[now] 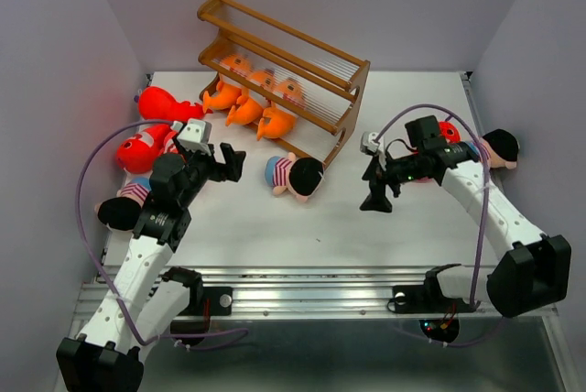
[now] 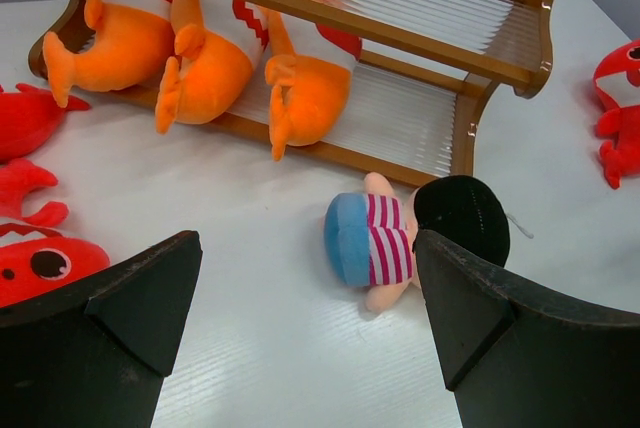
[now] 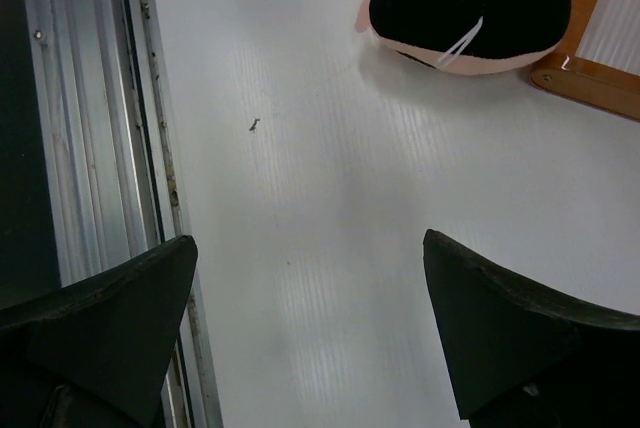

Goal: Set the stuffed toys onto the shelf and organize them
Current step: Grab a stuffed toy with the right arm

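Both grippers are spread wide, and nothing is held or touched by either one. The left gripper (image 1: 231,164) is hung over the table (image 1: 366,236) just left of a striped-shirt doll (image 1: 295,175), which is lying in front of the shelf (image 1: 351,117). The right gripper (image 1: 376,198) is pointed down at bare table on the doll's other side. Three orange plush (image 1: 249,99) are already parked on the bottom tier, and red sharks (image 1: 151,131) are scattered at far left.
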Action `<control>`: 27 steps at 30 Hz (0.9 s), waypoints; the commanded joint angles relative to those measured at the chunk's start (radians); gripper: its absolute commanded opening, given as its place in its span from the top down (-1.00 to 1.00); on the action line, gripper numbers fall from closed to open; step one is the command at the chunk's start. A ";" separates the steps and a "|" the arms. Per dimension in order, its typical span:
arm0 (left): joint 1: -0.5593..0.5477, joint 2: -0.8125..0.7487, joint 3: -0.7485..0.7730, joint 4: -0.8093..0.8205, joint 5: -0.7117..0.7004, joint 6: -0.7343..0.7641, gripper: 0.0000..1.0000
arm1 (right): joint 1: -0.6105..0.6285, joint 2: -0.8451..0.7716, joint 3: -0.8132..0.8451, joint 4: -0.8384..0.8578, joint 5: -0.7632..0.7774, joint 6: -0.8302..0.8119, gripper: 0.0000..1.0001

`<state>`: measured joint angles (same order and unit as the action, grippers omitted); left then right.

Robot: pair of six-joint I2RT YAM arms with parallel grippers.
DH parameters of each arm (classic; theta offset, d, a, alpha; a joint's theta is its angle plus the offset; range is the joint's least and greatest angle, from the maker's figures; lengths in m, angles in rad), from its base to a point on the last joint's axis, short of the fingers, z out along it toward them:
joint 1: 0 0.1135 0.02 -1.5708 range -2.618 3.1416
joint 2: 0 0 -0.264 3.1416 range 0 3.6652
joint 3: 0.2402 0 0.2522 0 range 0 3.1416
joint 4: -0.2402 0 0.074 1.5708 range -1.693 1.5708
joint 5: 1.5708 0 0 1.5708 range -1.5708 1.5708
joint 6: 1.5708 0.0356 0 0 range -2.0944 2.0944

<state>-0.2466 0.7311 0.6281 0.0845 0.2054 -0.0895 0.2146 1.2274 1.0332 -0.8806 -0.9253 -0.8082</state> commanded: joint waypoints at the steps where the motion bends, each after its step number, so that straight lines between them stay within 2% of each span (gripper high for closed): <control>1: 0.003 0.007 -0.007 0.029 -0.040 0.025 -0.97 | 0.132 0.043 0.091 0.106 0.113 0.024 -1.00; 4: 0.003 0.024 -0.004 0.020 -0.057 0.031 -0.97 | 0.230 0.087 0.131 0.124 0.157 0.021 -1.00; 11: 0.004 0.033 0.001 0.005 -0.110 0.040 -0.97 | 0.371 0.225 0.243 0.227 0.256 -0.058 -1.00; 20: 0.004 -0.021 -0.011 0.009 -0.236 0.043 -0.97 | 0.442 0.375 0.277 0.448 0.371 -0.125 -1.00; 27: 0.006 -0.041 -0.018 0.015 -0.268 0.045 -0.97 | 0.506 0.514 0.324 0.499 0.511 -0.169 -1.00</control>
<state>-0.2466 0.7052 0.6281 0.0559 -0.0261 -0.0601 0.6922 1.7123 1.3140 -0.4759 -0.5083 -0.9375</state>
